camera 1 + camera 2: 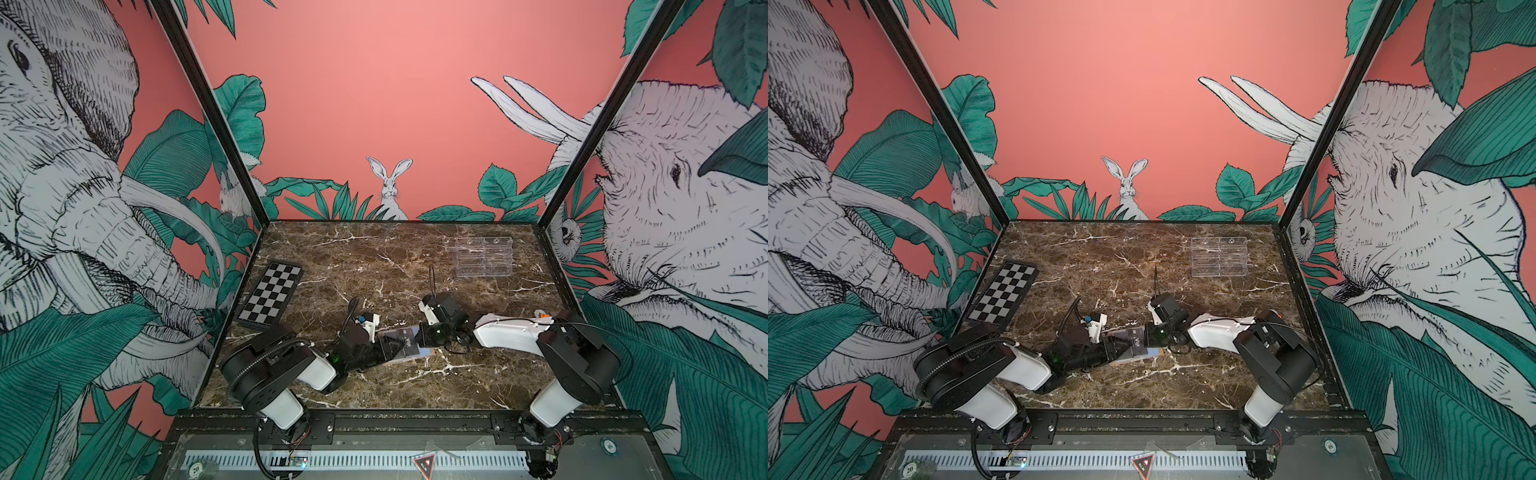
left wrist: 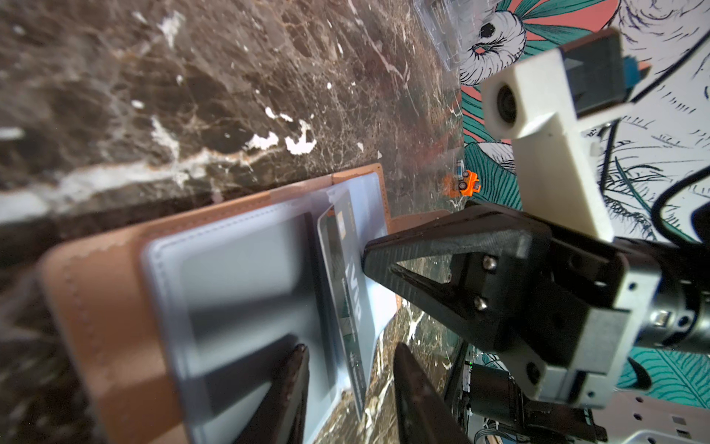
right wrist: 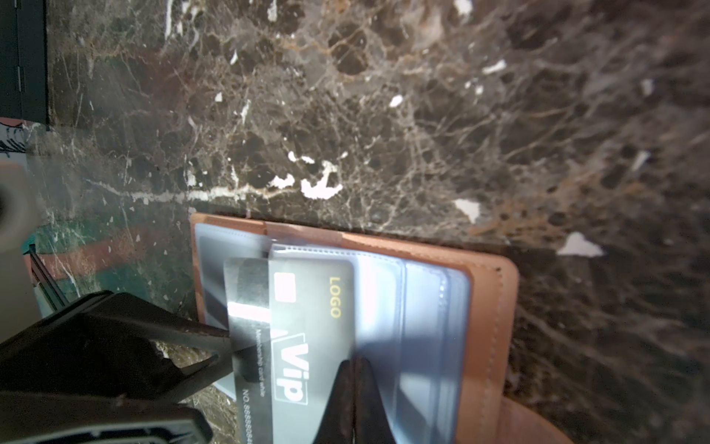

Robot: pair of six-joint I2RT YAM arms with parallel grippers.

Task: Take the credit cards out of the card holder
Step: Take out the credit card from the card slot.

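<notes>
The tan card holder [image 3: 488, 307] lies open on the marble table, mid-front in both top views [image 1: 428, 352], its clear sleeves facing up. One black "Vip" credit card [image 3: 311, 307] sticks part way out of a sleeve [image 2: 353, 292]. My right gripper [image 3: 353, 361] is shut, and its tips press down on the sleeve at the card's edge. My left gripper [image 2: 351, 348] is open. One of its fingers [image 2: 296, 384] lies over the sleeves and the other is beyond the card's free end, so the card's edge runs between them.
A black-and-white chequered board [image 1: 272, 297] lies at the left of the table. A clear acrylic tiered stand [image 1: 484, 256] is at the back right. A small orange object [image 2: 468, 184] sits by the right wall. Printed walls enclose three sides.
</notes>
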